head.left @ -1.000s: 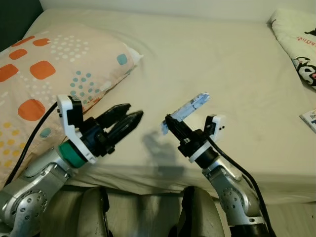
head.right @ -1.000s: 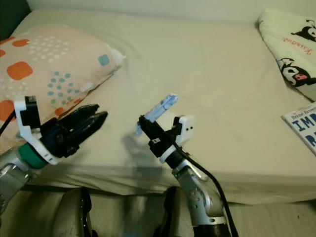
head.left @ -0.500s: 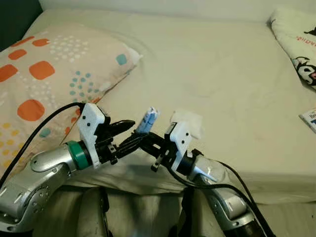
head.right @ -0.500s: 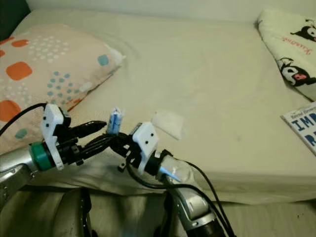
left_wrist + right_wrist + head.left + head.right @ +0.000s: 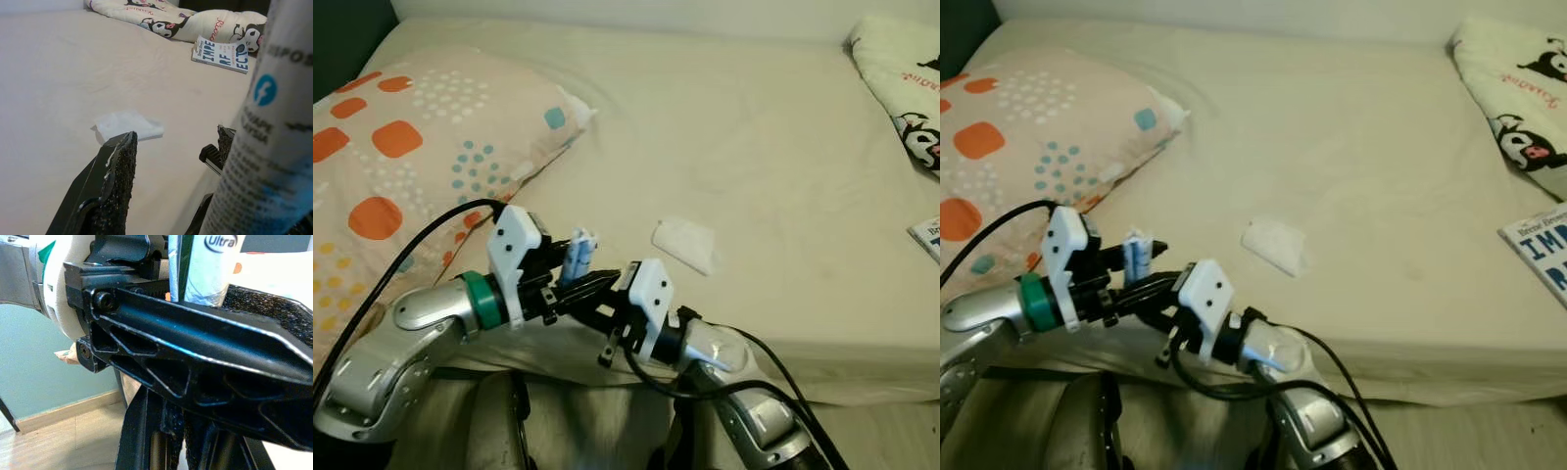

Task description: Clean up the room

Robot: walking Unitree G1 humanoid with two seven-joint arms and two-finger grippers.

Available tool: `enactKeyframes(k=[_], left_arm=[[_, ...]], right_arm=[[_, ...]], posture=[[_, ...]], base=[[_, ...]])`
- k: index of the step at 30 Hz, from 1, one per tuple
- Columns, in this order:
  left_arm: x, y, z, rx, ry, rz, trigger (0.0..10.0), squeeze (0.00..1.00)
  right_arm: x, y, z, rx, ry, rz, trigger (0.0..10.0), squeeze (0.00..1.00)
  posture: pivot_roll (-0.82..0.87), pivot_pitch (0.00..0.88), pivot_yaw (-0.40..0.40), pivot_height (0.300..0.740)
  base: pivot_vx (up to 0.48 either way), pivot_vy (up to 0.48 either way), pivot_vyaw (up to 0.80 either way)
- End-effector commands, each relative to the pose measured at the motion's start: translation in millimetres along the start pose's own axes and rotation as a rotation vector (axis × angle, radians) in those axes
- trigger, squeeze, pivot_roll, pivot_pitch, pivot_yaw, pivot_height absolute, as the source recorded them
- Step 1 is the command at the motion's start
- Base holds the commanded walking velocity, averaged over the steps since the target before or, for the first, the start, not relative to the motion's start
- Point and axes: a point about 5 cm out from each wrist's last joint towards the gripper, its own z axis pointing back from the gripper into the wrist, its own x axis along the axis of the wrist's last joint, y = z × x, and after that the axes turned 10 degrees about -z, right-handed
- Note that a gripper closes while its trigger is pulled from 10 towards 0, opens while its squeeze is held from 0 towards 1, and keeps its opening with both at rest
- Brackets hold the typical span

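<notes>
A small blue-and-white packet [image 5: 578,257] stands upright at the bed's front edge, where my two grippers meet. My right gripper [image 5: 594,294] reaches in from the right and is shut on the packet's lower end. My left gripper [image 5: 566,278] comes from the left and is open. Its fingers [image 5: 108,188] are spread wide, and the packet [image 5: 266,127] lies close against one of them. A folded white tissue [image 5: 685,243] lies on the sheet just beyond the grippers.
A patterned pillow [image 5: 411,147] lies at the left of the cream bed [image 5: 734,127]. A cartoon-print blanket [image 5: 906,88] is bunched at the far right, with a book [image 5: 222,51] beside it. The bed's front edge runs under both arms.
My right gripper swung left, carrying the packet in between the left gripper's fingers. The left gripper turned toward it. The white tissue has come into sight.
</notes>
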Motion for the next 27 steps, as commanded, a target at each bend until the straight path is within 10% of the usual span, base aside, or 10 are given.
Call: enactKeyframes(k=[1,26,27], left_arm=[[-6,0.7,-1.9,0.009,0.023,0.003,0.0,0.0],[-17,-7.4,4.4,0.124,0.007,0.087,0.0,0.0],[-18,-6.4,4.3,0.135,0.017,0.073,10.0,0.0]], right_arm=[[2,13.9,-5.3,0.083,-0.013,0.013,10.0,0.0],[-2,-26.3,1.6,-0.218,-0.048,0.015,10.0,0.0],[-2,-26.2,1.5,-0.219,-0.049,0.015,10.0,0.0]], posture=[[0.21,0.121,0.011,0.52],[0.22,0.129,0.009,0.52],[0.22,0.129,0.009,0.52]], base=[[0.0,0.0,0.0],[0.0,0.0,0.0],[0.0,0.0,0.0]])
